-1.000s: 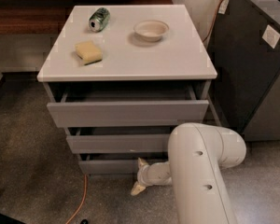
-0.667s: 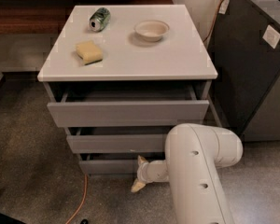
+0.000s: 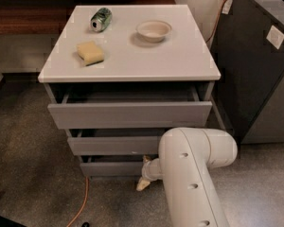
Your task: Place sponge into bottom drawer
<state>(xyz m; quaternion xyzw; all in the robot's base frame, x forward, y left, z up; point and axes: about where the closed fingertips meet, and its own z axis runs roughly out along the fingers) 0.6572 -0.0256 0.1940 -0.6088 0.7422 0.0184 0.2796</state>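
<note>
In the camera view, the pale yellow, soft rectangular sponge point(image 3: 90, 52) lies untouched on the white bench point(image 3: 180, 58), towards its left side. The gripper point(image 3: 144, 181) hangs low, just in front of the narrow grey bottom drawer point(image 3: 111, 168). It is released. Opening the drawer seems the step in hand. Next, the drawer likely needs pulling out further before the sponge is fetched.

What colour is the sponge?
The sponge is pale yellow, in the camera view; the gripper sits low by the bottom drawer.
</note>
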